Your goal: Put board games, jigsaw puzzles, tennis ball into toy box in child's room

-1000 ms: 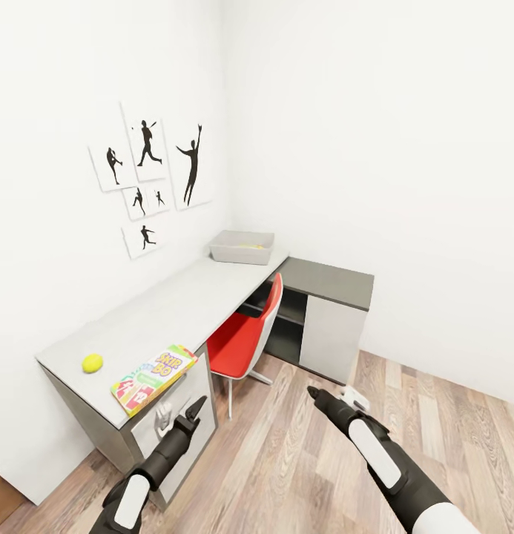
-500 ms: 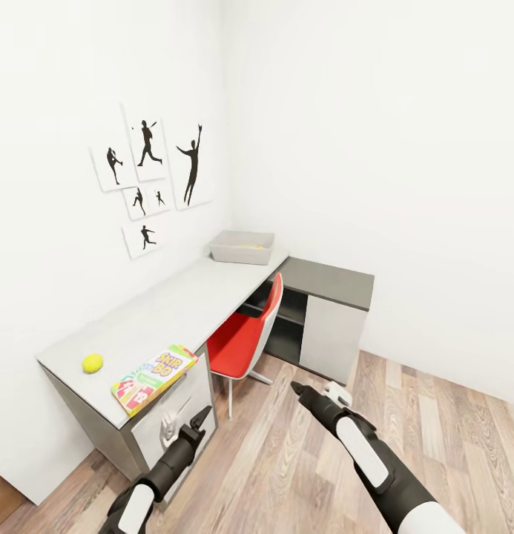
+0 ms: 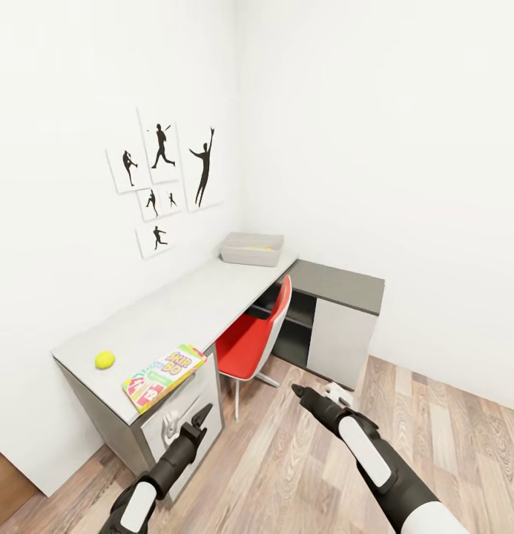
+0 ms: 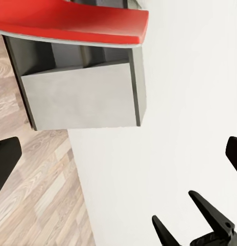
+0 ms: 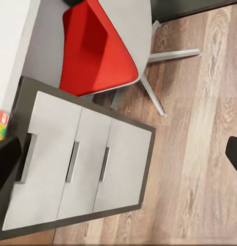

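Above left tool (image 3: 184,424), board game (image 3: 164,368).

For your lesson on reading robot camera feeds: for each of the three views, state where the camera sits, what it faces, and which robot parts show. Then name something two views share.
Head view: high on the robot, looking down at the table, toy box, tennis ball; both arms show.
Left wrist view: near the left gripper, facing the red chair and wall; dark fingertips show.
Right wrist view: near the right gripper, facing the white drawers and floor.
Shared: the red chair appears in all three.
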Tool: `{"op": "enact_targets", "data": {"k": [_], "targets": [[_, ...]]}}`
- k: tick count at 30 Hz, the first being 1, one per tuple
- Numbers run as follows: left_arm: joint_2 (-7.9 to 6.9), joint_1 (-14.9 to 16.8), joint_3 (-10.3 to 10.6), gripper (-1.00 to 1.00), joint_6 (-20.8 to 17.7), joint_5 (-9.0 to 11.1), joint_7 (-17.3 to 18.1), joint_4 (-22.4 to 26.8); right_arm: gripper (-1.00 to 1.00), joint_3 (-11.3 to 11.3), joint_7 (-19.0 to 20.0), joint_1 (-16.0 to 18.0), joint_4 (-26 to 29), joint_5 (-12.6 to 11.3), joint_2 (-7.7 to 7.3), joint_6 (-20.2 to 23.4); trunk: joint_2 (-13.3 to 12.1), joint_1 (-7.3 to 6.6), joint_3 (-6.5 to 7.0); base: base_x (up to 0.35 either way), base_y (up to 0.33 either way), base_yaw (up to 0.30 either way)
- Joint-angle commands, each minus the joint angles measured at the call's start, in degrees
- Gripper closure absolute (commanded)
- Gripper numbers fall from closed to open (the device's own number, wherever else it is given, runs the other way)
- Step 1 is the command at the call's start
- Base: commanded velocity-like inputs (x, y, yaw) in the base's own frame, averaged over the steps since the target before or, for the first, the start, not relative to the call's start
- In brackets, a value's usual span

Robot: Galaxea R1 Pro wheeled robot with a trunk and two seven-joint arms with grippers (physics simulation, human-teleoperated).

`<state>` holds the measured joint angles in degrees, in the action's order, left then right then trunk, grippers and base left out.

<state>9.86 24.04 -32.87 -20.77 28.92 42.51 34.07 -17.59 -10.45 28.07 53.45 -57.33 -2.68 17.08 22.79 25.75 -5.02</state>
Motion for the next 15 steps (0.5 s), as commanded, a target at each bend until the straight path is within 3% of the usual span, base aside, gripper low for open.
{"op": "enact_targets", "data": {"k": [1,11,15], "targets": [[0.13,0.1,-0.4,-1.00,-0.5,0.3,0.1,0.1,-1.00,-0.1,-0.5,0.1,0.1,-0.5,-0.14,0.4,0.1,0.04,-0.13,0.000,0.000,0.007],[0.14,1.6,-0.3,-1.00,2.2,0.8,-4.6,0.2,-1.00,0.0,-0.5,0.1,0.2,-0.4,-2.24,1.1,0.1,0.04,-0.13,0.000,0.000,0.001],[0.14,1.7,-0.3,-1.00,2.5,2.3,-4.8,0.1,-1.00,0.0,-0.5,0.2,0.2,-0.4,-2.49,1.1,0.1,0.04,-0.13,0.000,0.000,0.000]]}}
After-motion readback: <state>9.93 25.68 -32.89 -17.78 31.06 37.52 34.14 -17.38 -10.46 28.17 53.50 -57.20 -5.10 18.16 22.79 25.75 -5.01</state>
